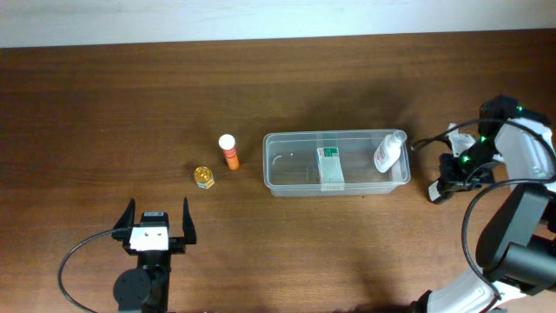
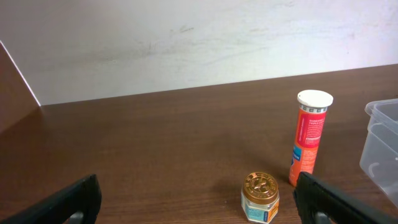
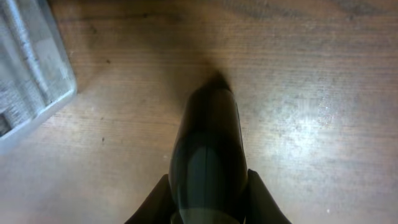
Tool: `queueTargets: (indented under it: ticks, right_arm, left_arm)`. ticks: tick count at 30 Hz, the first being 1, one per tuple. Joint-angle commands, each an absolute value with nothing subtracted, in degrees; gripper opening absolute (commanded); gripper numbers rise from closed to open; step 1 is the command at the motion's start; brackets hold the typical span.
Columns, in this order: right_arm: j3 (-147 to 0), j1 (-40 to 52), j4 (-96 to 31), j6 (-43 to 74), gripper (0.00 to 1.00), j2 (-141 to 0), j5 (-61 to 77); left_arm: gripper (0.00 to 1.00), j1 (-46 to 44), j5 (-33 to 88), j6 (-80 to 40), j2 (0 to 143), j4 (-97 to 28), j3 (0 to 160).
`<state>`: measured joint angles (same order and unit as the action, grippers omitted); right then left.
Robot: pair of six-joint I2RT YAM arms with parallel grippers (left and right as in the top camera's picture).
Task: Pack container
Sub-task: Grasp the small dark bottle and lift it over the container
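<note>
Container (image 1: 291, 178) is sitting at table centre in my overhead view, holding a white-and-green box (image 1: 330, 167) mid-tub and a small white bottle (image 1: 388, 152) leaning at its 3 o'clock end. My left gripper (image 1: 158, 207) is waiting at 7 o'clock, aiming toward 12, fingers spread wide, gripping nothing. My right gripper (image 1: 437, 189) is pointing down at the table just off the tub's 3 o'clock end, fingers closed on a small dark bottle. An orange tube (image 1: 229, 153) and gold-lidded jar (image 1: 203, 177) are standing at its 9 o'clock.
</note>
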<state>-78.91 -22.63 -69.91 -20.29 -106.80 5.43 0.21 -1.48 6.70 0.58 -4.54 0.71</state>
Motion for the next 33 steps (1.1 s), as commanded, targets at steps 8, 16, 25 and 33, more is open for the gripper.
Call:
queueTargets:
  ticks: [8,16,25,33]
  right_arm:
    - [-103.96,-21.54,-90.74,-15.57,0.18,-106.76,10.94]
    - [-113.45,-13.37,-97.34,-13.02,0.18,-106.06,10.96]
    - [-116.71,-4.43,-97.34,-6.48,0.18,-105.06,11.0]
    - [-116.55,6.13,-92.73,-5.56,0.2,-105.38,10.7]
  left_arm:
    - [0.99,0.56,-1.04,7.6,0.3,-4.75,0.54]
    - [0.99,0.56,-1.04,7.6,0.3,-4.75,0.54]
    - [0.99,0.54,-1.02,7.6,0.3,-4.78,0.54]
    - [0.99,0.54,-1.02,7.6,0.3,-4.75,0.54]
